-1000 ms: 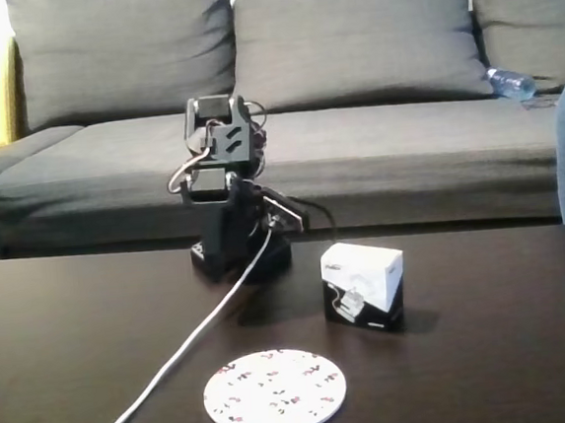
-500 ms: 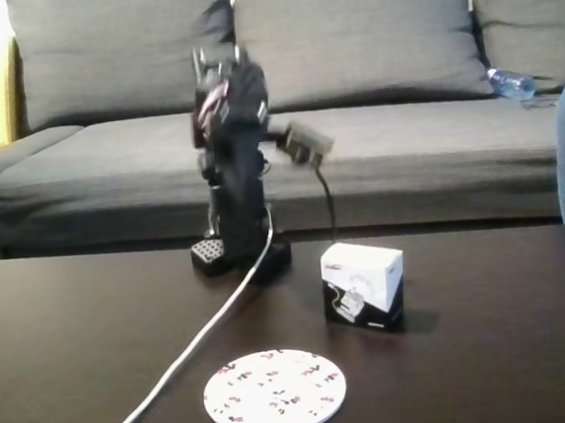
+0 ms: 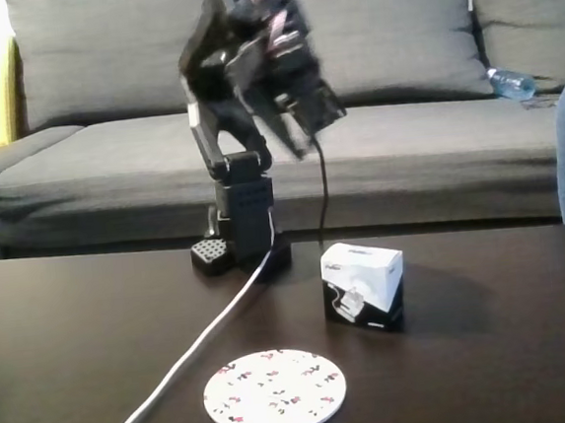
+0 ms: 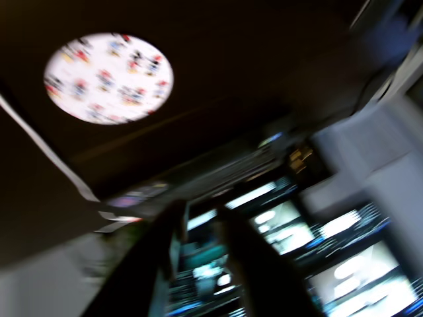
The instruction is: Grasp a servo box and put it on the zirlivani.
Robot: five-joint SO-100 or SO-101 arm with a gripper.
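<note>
Now the arm is raised high above its base, and the claw (image 3: 300, 131) hangs blurred in the fixed view, well above the table (image 3: 493, 351). The servo box (image 3: 364, 286) stands upright on the table, below the claw and a little toward 5 o'clock from it, so the coming move is, I think, mostly a descent with a small reach to the right. The box shows a broad front face with the picture, and a black band at its foot; its longer side seems to run left to right in this view.

In the wrist view two dark fingers (image 4: 158, 264) enter from the bottom edge with a narrow gap between them. Nothing is held there, but the blur does not let me say how far they are open.

The zirlivani (image 3: 275, 391) lies flat at about 7 o'clock from the box, near but apart. Nothing rests on it. A white cable (image 3: 191, 353) passes just beside its left edge.
</note>
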